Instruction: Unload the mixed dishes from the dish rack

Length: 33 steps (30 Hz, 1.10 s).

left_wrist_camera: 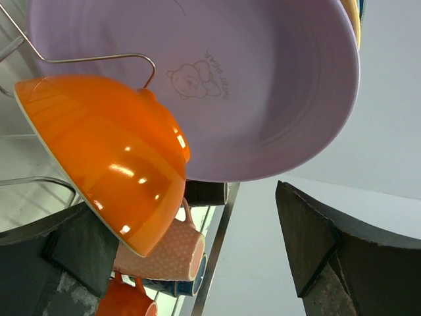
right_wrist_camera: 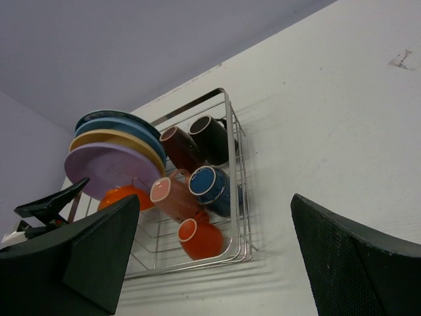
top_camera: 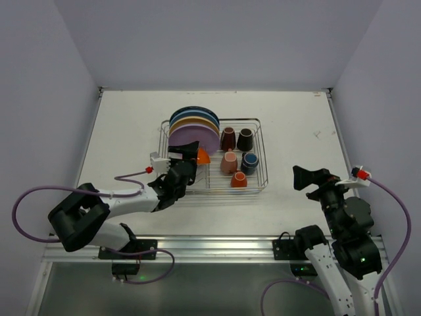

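The silver dish rack (top_camera: 263, 172) holds a row of plates, the lavender plate (top_camera: 192, 138) nearest, then yellow and blue ones behind. The orange bowl (top_camera: 203, 157) leans against the lavender plate (left_wrist_camera: 263, 85). Several cups lie in the rack's right half: brown (top_camera: 227, 138), black (top_camera: 245, 139), pink (top_camera: 228, 162), blue (top_camera: 249, 162), orange (top_camera: 239, 179). My left gripper (top_camera: 183, 158) is open at the rack's front left, its jaws on either side of the orange bowl's (left_wrist_camera: 105, 151) rim. My right gripper (top_camera: 308, 178) is open and empty, right of the rack.
The rack (right_wrist_camera: 238, 197) stands mid-table on a white surface. Walls close in the back and both sides. A small dark mark (top_camera: 317, 134) lies on the table at the right.
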Each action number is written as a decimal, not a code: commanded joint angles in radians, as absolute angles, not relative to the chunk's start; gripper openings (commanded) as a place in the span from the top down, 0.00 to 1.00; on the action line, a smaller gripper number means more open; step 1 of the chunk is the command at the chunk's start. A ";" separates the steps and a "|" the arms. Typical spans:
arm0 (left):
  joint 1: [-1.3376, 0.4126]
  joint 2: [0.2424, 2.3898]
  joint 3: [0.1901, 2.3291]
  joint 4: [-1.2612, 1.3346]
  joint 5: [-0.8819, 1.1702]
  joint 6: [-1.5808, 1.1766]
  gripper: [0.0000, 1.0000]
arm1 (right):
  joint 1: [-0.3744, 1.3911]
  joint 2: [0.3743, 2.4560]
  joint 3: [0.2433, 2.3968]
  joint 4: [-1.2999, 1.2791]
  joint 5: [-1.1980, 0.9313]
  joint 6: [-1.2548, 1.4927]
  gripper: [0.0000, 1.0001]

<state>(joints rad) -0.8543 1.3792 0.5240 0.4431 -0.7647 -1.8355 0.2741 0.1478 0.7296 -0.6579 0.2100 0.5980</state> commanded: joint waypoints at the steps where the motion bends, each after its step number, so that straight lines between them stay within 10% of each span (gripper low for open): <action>1: -0.859 1.390 0.514 0.537 -0.839 -1.783 0.06 | 0.276 0.149 0.727 -0.614 0.190 0.578 0.01; 33: -0.861 1.391 0.517 0.751 -0.784 -1.661 0.10 | 0.276 0.144 0.730 -0.618 0.187 0.558 0.01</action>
<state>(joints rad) -0.8600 1.3933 0.5087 0.5770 -0.7437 -1.6802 0.2745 0.1425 0.7284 -0.6571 0.1905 0.5678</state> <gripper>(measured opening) 0.898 0.989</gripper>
